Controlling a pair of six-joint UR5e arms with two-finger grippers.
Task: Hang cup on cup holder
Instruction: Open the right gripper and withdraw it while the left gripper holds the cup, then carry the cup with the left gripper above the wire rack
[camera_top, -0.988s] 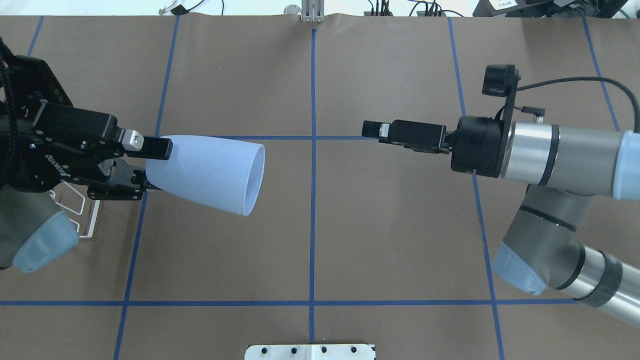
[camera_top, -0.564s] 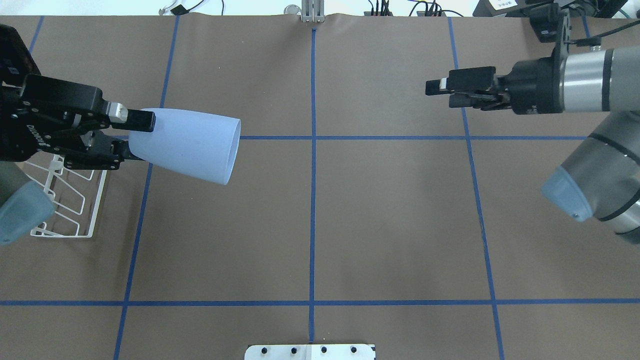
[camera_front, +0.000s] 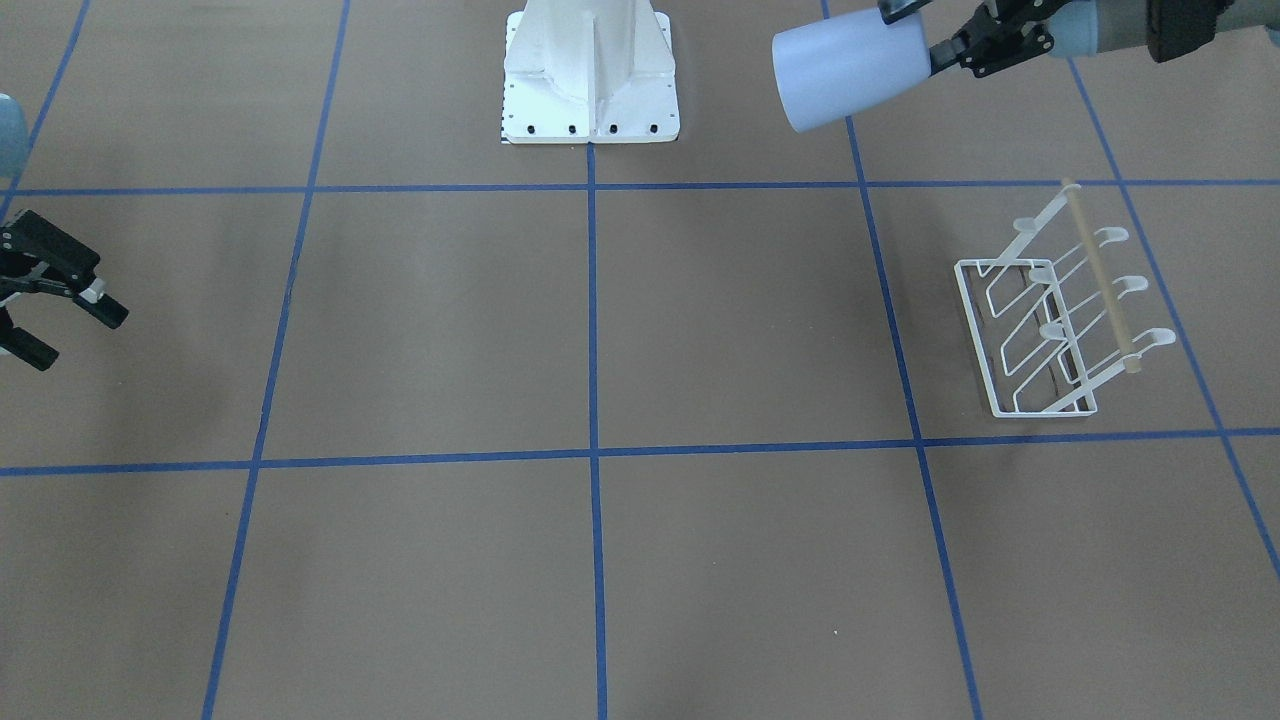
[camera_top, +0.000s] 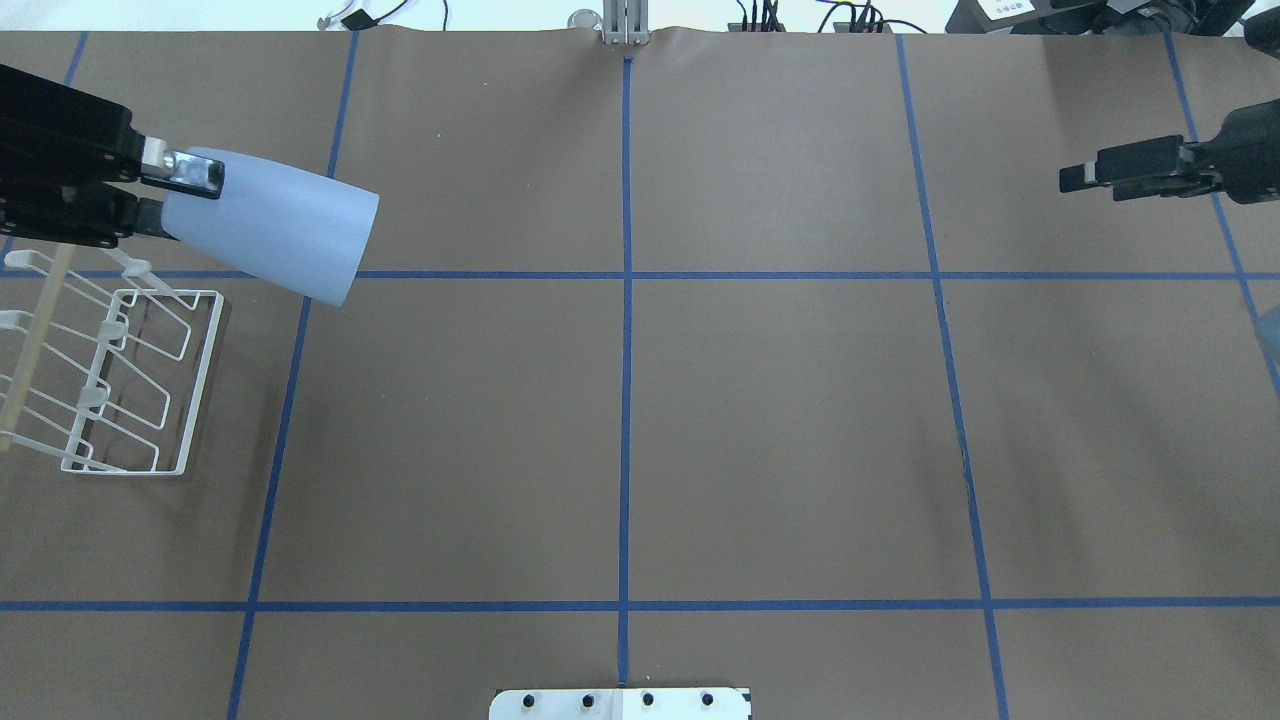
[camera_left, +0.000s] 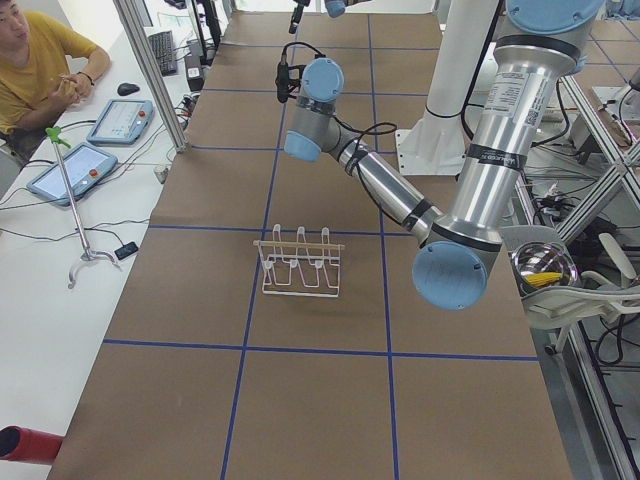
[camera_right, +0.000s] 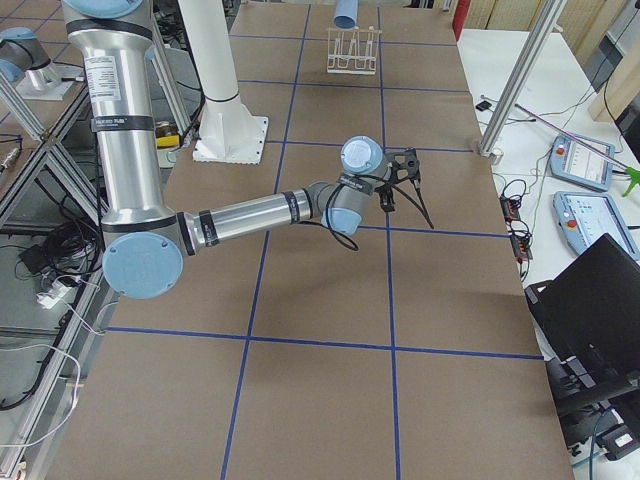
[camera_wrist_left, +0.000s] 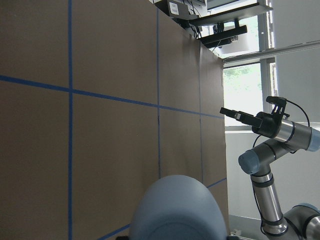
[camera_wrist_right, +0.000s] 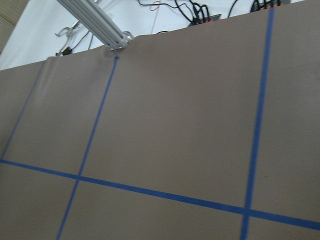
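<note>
Left gripper (camera_top: 172, 195) is pinched on the narrow base end of the cup (camera_top: 275, 230). You'll find the cup on its side in the air, raised above the rack (camera_top: 205, 370) and clear of it, with its wide rim pointing away from the gripper; the right view lets you see a little inside it. The rack stands on the table (camera_top: 700, 450) with its rod (camera_top: 35, 345) on top, and the right gripper (camera_front: 70, 335) hangs well apart from the rack, fingers spread.

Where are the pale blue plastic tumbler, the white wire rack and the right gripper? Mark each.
pale blue plastic tumbler (camera_top: 270, 225): overhead view, middle of its side wall.
white wire rack (camera_top: 202, 380): overhead view, base frame's edge wire.
right gripper (camera_front: 80, 338): front-facing view, midway between its open fingers.
</note>
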